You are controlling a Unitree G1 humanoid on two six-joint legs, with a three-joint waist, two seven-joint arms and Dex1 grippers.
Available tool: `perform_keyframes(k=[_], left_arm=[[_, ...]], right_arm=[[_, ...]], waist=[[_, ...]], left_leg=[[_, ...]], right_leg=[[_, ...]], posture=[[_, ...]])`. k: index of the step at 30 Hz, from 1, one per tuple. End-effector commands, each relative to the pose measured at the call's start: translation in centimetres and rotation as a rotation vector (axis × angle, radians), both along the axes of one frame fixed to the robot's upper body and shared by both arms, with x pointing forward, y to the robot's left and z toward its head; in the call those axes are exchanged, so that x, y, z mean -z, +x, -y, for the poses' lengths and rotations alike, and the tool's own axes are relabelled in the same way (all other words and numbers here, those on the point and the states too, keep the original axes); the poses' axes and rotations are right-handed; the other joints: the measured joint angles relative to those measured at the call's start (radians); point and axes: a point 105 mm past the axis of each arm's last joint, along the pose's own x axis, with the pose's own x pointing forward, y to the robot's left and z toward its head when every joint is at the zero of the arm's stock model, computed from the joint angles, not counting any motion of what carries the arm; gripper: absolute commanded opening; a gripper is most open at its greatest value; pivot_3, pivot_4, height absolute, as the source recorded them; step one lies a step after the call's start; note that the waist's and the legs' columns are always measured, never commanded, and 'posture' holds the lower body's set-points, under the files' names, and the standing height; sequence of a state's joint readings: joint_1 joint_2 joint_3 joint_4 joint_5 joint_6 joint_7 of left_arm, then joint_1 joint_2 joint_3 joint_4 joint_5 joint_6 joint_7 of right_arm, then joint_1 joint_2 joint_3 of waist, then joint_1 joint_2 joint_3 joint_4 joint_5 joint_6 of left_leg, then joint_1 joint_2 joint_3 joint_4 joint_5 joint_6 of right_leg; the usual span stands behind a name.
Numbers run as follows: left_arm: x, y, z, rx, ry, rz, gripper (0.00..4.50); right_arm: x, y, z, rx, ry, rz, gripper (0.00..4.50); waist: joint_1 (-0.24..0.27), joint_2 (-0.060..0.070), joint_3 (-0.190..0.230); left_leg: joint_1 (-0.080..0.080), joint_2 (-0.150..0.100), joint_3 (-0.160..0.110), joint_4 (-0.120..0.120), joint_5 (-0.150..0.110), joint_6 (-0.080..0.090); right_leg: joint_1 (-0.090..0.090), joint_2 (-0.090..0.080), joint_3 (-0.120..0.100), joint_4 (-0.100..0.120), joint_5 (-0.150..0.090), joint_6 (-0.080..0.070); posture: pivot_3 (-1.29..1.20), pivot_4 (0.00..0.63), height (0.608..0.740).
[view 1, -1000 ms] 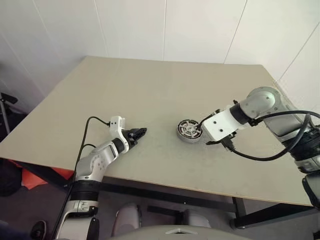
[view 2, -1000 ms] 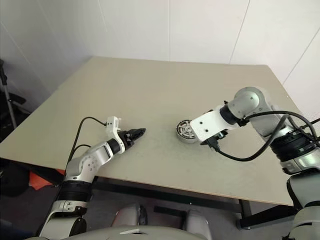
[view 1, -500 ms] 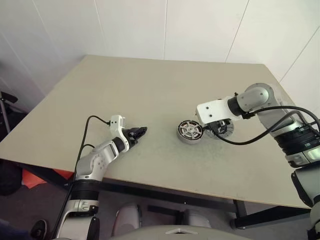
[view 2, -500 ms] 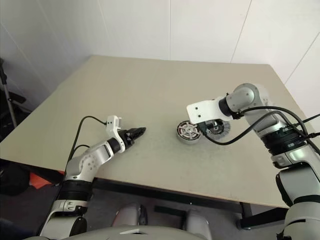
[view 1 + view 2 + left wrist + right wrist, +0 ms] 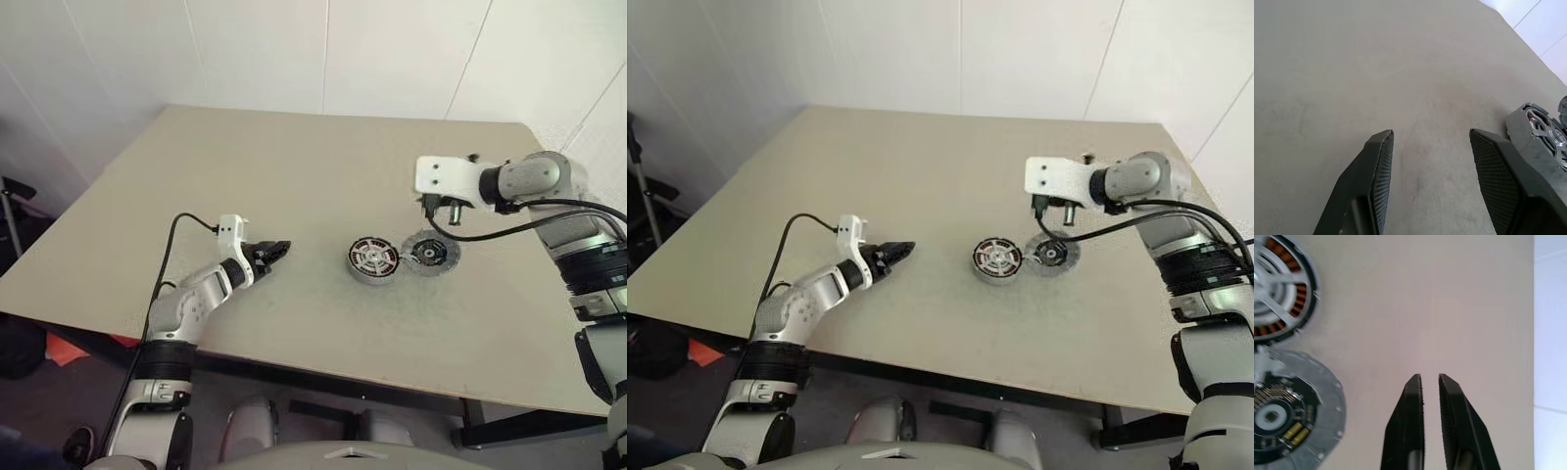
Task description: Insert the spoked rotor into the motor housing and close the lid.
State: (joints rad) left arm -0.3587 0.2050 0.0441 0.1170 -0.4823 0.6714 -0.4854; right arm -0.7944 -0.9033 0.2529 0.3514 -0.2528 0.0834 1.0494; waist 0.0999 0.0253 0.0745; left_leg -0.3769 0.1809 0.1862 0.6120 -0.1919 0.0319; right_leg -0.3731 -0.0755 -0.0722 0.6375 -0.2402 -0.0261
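Observation:
The motor housing (image 5: 371, 277) stands near the middle of the table, copper windings (image 5: 1297, 293) showing inside its rim. The spoked rotor (image 5: 373, 257) sits in it, spokes up. Flat on the table, touching the housing's right side, lies the lid (image 5: 432, 253), its dark hub and yellow marks facing up. My right gripper (image 5: 443, 213) hangs above and just behind the lid, fingers (image 5: 1413, 396) shut on nothing. My left gripper (image 5: 277, 249) hovers low over the table well left of the housing, open and empty, pointing toward the housing (image 5: 1528, 127).
The beige table (image 5: 294, 166) is bare behind and left of the parts. Its front edge (image 5: 323, 367) runs close below my left arm. A black cable (image 5: 509, 227) loops from my right wrist over the table's right side.
My right gripper has let go of the lid beside the housing, risen and swung back to the right, and its fingers have shut. The left gripper has stayed almost in place.

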Motion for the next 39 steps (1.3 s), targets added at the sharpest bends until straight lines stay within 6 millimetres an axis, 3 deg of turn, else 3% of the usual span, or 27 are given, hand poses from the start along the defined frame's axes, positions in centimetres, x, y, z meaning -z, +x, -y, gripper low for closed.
perform_keyframes(k=[1,7,8,10,13,17,22,28,35,39], left_arm=[[-4.0,-0.1,2.3,0.138,0.063,0.162,2.60],[-7.0,0.2,3.1,0.238,0.064,0.242,2.60],[-7.2,0.4,3.0,0.237,0.068,0.244,2.60],[-7.2,0.7,2.8,0.236,0.074,0.244,2.60],[-7.3,0.6,2.9,0.253,0.078,0.248,2.60],[-8.0,0.4,3.2,0.279,0.054,0.251,2.60],[-7.6,0.7,2.9,0.263,0.068,0.238,2.60],[-7.8,1.0,2.3,0.229,0.074,0.246,2.60],[-7.7,1.4,1.3,0.172,0.077,0.245,2.60],[-7.6,1.7,1.1,0.140,0.072,0.244,2.60]], right_arm=[[-1.1,-0.2,2.8,0.129,0.053,0.058,0.50],[1.0,-2.5,8.8,0.335,0.045,0.039,0.50],[1.7,-3.0,9.6,0.361,0.040,0.021,0.16],[2.8,-3.9,10.6,0.386,0.009,-0.008,0.03],[4.3,-5.4,10.3,0.394,0.040,-0.078,0.03],[6.2,-7.0,8.4,0.341,0.088,-0.176,0.03],[6.1,-6.7,5.3,0.270,0.172,-0.179,0.03],[4.0,-6.7,-0.1,0.096,0.368,-0.206,0.03],[1.3,-7.0,-5.0,-0.081,0.491,-0.215,0.03],[2.5,-6.4,-6.9,-0.103,0.479,-0.236,0.03]], waist=[[0.002,0.000,0.000],[0.005,0.000,0.000],[0.005,0.000,0.000],[0.002,0.000,0.000],[-0.004,0.000,0.000],[-0.005,0.001,0.000],[-0.004,0.001,0.000],[-0.004,0.001,0.000],[-0.004,0.001,0.000],[-0.001,0.000,0.000]], left_leg=[[0.000,0.000,0.000,0.000,0.000,0.000],[-0.002,-0.002,0.000,-0.001,-0.001,0.001],[-0.002,-0.002,0.000,-0.001,-0.001,0.001],[-0.002,-0.002,0.000,-0.001,-0.001,0.001],[-0.001,-0.002,-0.001,-0.001,-0.001,0.001],[0.001,-0.001,0.000,-0.001,0.001,-0.002],[0.002,-0.001,0.000,-0.001,0.002,-0.003],[0.003,-0.001,0.000,-0.001,0.002,-0.003],[0.003,-0.001,-0.001,-0.003,0.002,-0.003],[0.003,-0.001,-0.001,-0.005,0.003,-0.004]], right_leg=[[0.000,0.000,0.000,0.000,0.000,0.000],[-0.002,-0.001,0.000,0.000,0.000,-0.001],[-0.001,-0.001,0.000,0.000,0.000,-0.001],[-0.001,-0.001,0.000,0.000,0.000,-0.001],[-0.001,-0.001,0.000,-0.001,0.000,0.000],[-0.001,-0.001,0.000,-0.001,-0.001,0.000],[0.000,-0.001,0.000,-0.001,-0.002,0.003],[0.001,-0.001,0.000,-0.001,-0.002,0.002],[0.000,-0.001,0.000,-0.001,-0.001,0.000],[-0.001,0.000,-0.001,0.000,-0.001,0.000]], posture=[[0.00,0.000,0.740],[0.00,0.000,0.740],[0.00,0.000,0.740],[0.00,0.000,0.740],[0.00,0.000,0.740],[0.00,0.000,0.740],[0.00,0.000,0.740],[0.00,0.000,0.740],[0.00,0.000,0.740],[0.00,0.000,0.740]])
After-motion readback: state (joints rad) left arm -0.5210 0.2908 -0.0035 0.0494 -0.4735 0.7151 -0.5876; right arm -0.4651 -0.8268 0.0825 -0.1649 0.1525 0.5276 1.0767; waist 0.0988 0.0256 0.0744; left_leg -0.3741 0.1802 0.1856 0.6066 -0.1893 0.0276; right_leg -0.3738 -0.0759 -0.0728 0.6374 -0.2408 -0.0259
